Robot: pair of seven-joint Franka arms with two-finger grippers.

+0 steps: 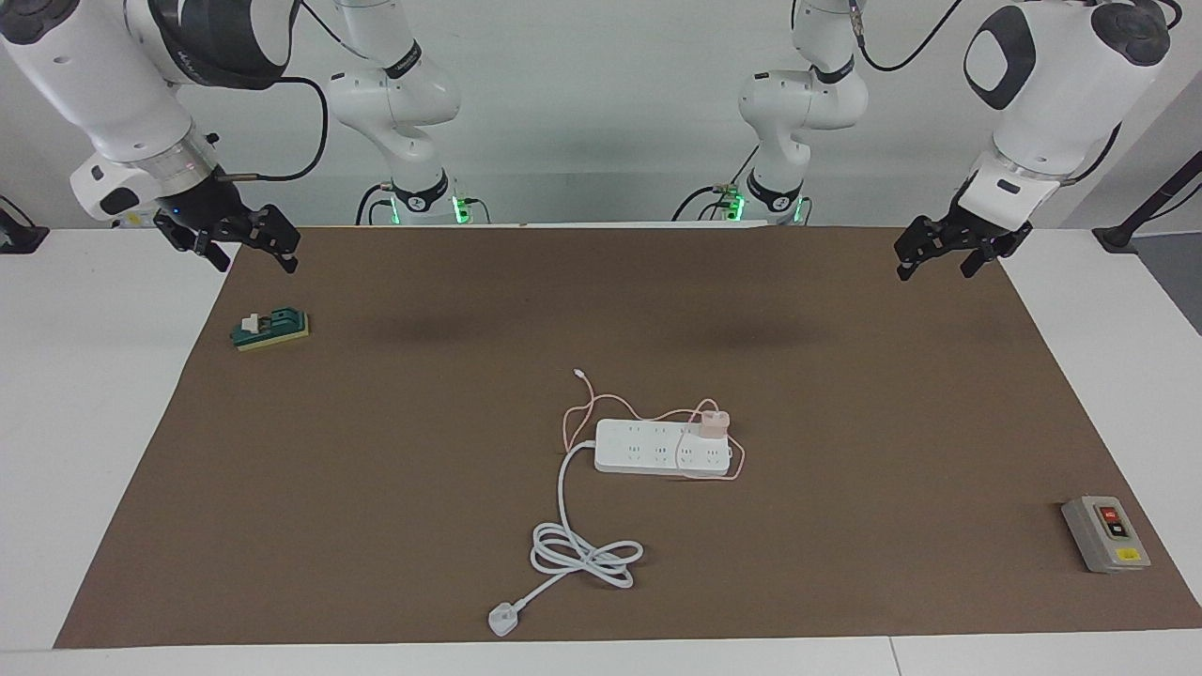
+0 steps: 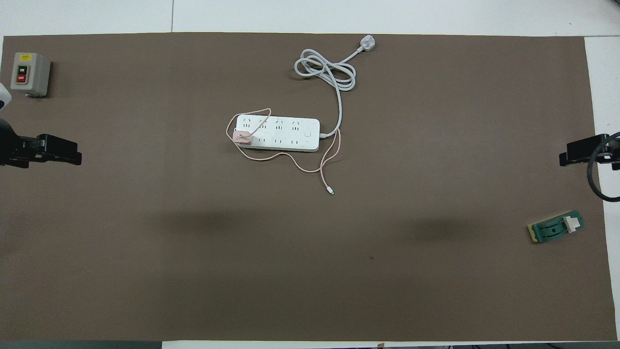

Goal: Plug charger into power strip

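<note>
Fingers of the left gripper (image 1: 932, 261) stand spread wide and hold nothing, hanging over the brown mat (image 1: 376, 526) at the left arm's end of the surface. Those of the right gripper (image 1: 246, 252) are also wide and empty, up over the mat's edge at the right arm's end, just beside the small green block (image 1: 270, 330); that arm waits.

From the left fingers the charger (image 1: 711, 422) lies toward the middle of the surface and farther from the robots, well apart from them. It sits on the power strip (image 1: 662, 447), at the strip's end nearer the left fingers, prongs down in a socket, so it reads as plugged in rather than lying there. The strip's long axis runs along the surface from one arm's end toward the other. By my judgement the left arm has the shorter reach.

A thin pink cable (image 1: 601, 404) loops around the strip, with the strip's white cord (image 1: 582, 554) coiled nearby. A grey switch box (image 1: 1104, 533) sits well apart.
</note>
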